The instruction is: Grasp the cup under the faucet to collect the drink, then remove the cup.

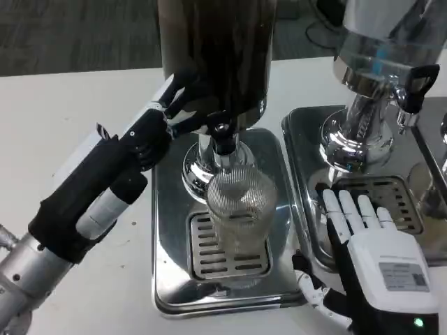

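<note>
Nearest, the right hand [363,244] lies flat with fingers spread wide, holding nothing, on the edge of the right dispenser's tray [307,139]. Beyond it the ribbed clear cup [241,209] stands on the drip grate [202,251] under the faucet [223,143]. Farther back, the left hand [174,105] reaches up at the dark drink dispenser [216,56]; its grip is open

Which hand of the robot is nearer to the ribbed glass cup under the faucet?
The right hand. It rests open just right of the cup, beside the drip tray. The left hand is higher up, at the dispenser's tap, above and left of the cup.
</note>
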